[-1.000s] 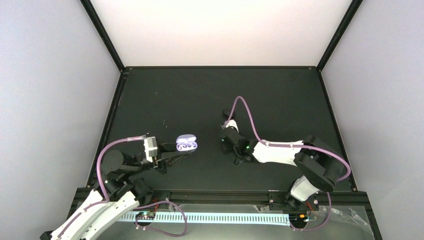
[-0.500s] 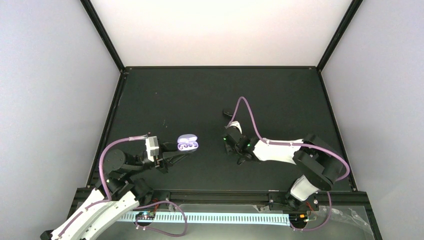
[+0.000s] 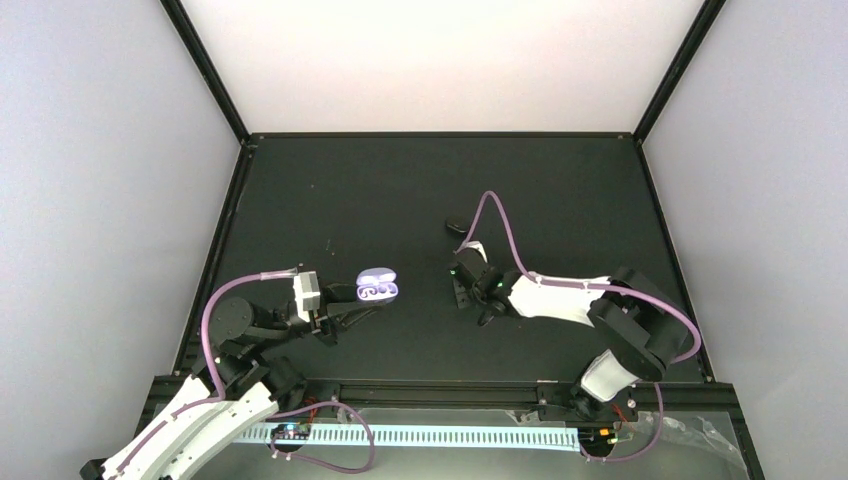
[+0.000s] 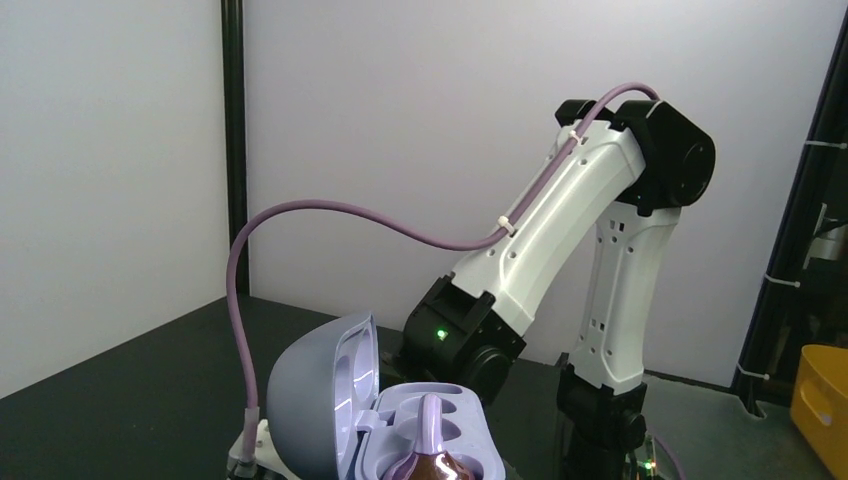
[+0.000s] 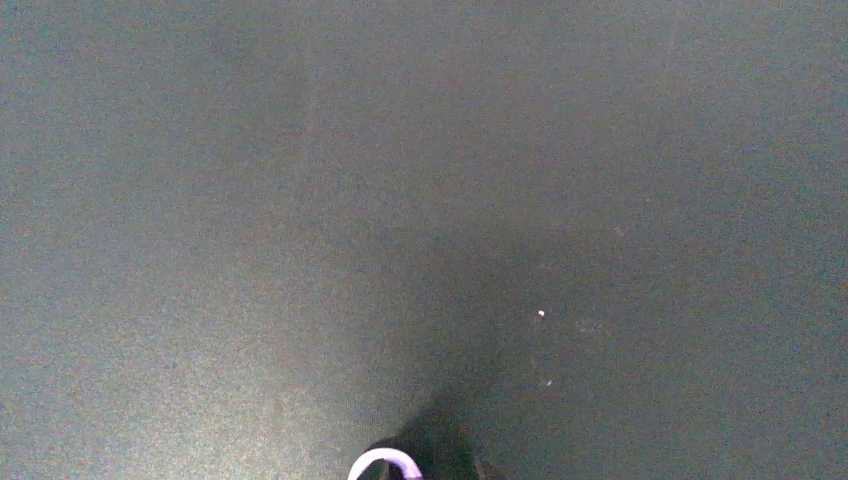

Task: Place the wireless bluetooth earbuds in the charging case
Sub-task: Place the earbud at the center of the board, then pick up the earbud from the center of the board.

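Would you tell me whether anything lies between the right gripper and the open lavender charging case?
Nothing visible does. Bare black table separates the right gripper from the lavender plastic charging case; the small black oval object sits farther back, off that line.

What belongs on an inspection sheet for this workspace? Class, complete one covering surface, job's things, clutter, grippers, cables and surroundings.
Surface: black mat, pale specks.
Job's things: charging case open, lid upright; one earbud showing inside; lilac sliver at the right wrist view's bottom edge, possibly the other.
Clutter: small black oval object beyond the right gripper.
Grippers: left gripper at the case, right gripper pointing down; grip unclear on both.
Cables: left arm's cable and right arm's cable purple, looping free.
Surroundings: white walls, black frame posts, yellow bin at right.
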`<state>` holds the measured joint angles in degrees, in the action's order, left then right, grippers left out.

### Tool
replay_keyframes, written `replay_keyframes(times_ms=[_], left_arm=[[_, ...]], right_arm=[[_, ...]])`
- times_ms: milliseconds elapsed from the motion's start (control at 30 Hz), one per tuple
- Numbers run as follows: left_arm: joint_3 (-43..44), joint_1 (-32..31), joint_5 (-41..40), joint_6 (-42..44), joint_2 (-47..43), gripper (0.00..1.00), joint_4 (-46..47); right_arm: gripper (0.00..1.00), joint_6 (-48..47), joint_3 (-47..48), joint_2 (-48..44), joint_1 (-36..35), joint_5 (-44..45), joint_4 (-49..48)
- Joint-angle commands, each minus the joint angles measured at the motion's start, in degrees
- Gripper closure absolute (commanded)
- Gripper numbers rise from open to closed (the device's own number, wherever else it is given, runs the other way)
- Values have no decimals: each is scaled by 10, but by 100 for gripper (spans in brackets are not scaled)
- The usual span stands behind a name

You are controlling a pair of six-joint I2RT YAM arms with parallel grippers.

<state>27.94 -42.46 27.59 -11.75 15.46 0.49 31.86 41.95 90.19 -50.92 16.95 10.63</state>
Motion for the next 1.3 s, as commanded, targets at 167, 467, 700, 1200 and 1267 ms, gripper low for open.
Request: replay_keyframes(times_ms=[167, 467, 700, 1200, 1267], left_arm=[[1, -2, 11, -7, 4, 98, 16], [1, -2, 13, -8, 4, 98, 17], [-1, -2, 12, -9, 1, 98, 16], [-1, -2, 12, -9, 1, 98, 16], [-1, -2, 12, -9, 1, 99, 16]], right_arm=[[78, -40, 47, -25, 35, -71, 47], [76, -53, 77, -8, 74, -142, 87], [76, -62, 88, 15, 78, -172, 100], [81, -68, 78, 29, 79, -169, 107], [82, -68, 76, 29, 79, -169, 107]])
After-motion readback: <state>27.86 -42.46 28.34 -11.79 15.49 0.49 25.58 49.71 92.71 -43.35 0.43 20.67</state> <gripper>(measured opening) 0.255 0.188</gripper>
